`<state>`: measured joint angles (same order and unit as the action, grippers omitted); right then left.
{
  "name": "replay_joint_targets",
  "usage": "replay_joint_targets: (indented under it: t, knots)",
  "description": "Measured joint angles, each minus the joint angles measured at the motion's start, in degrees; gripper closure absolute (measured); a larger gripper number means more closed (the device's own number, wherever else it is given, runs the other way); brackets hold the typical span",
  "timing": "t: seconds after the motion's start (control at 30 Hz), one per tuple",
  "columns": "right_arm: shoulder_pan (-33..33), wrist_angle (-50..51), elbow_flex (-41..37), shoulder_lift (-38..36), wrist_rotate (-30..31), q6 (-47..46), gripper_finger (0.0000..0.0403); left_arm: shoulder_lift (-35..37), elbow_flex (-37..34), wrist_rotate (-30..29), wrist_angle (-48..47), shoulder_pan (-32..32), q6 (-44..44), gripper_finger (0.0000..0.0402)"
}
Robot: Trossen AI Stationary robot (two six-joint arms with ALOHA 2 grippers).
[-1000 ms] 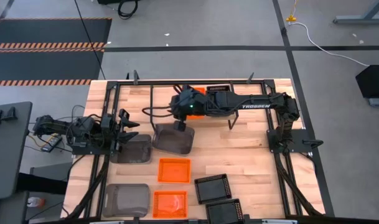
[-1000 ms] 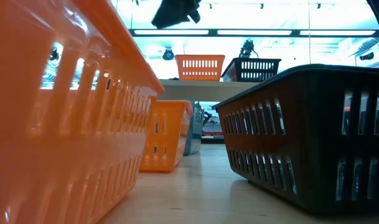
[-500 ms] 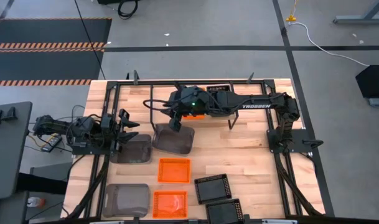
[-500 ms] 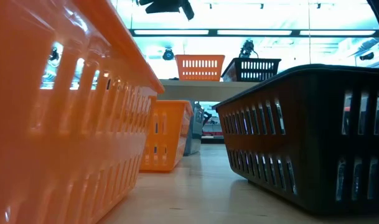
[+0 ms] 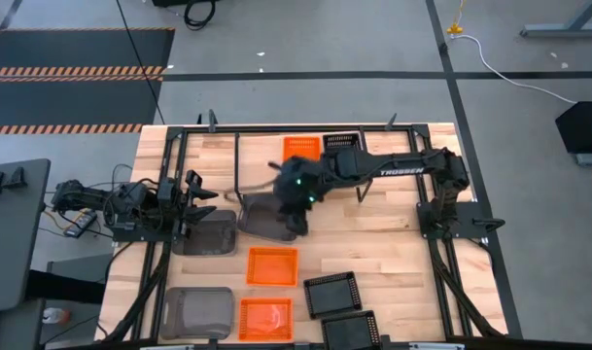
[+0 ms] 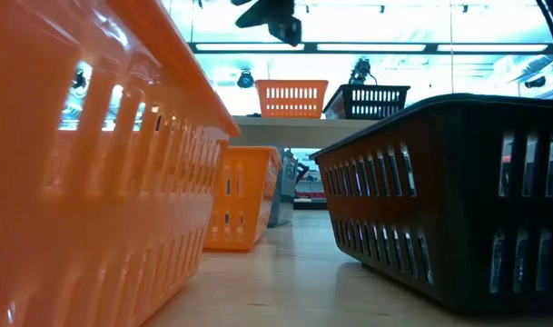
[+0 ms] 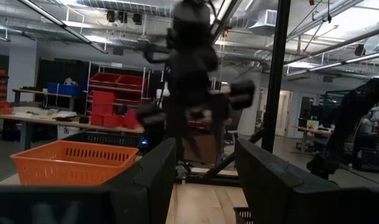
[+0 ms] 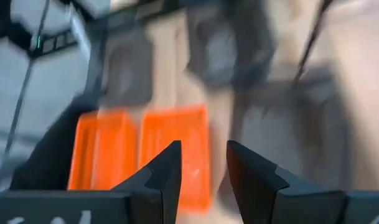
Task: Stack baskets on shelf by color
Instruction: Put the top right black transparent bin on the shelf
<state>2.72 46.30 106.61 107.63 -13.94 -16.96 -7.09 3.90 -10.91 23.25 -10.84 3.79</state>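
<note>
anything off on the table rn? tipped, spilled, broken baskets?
Nothing stands out. One orange basket and one black basket sit upright, side by side, on the shelf. The other baskets lie flat on the table, loosely scattered. The right claw hangs over a grey basket; the left claw waits at the table's left edge.

We've got bright orange baskets (image 5: 272, 265), black mesh ones (image 5: 332, 294), smoky grey see-through ones (image 5: 195, 312), all on our pale wood table (image 5: 373, 243).
</note>
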Motion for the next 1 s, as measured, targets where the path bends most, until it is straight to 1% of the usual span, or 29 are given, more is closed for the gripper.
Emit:
replay_joint_targets:
  t: [0.17,0.43,0.53,0.63,0.73,0.8,0.87,1.0]
  knots:
    - [5.3,8.5,0.0,0.0,-0.7,0.7,0.0270,0.0,0.0,0.0,0.0,0.0,0.0,0.0230]
    - [14.6,13.3,0.0,0.0,0.2,0.0,0.0270,0.0,0.0,0.0,0.0,0.0,0.0,0.0230]
    - [17.9,14.1,0.0,0.0,3.6,0.1,0.0270,0.0,0.0,0.0,0.0,0.0,0.0,0.0230]
    - [20.8,13.4,0.0,0.0,8.7,0.2,0.0270,0.0,0.0,0.0,0.0,0.0,0.0,0.0230]
    - [23.1,8.8,0.0,0.1,16.5,3.4,0.0270,0.0,0.0,0.0,0.0,0.0,0.0,0.0230]
    - [23.8,6.5,0.0,0.1,19.8,5.4,0.0270,0.0,0.0,0.0,0.0,0.0,0.0,0.0230]
    - [24.1,5.5,0.0,0.1,20.5,6.5,0.0270,0.0,0.0,0.0,0.0,0.0,0.0,0.0230]
    - [24.1,7.4,0.0,0.1,20.5,5.4,0.0270,0.0,0.0,0.0,0.0,0.0,0.0,0.0230]
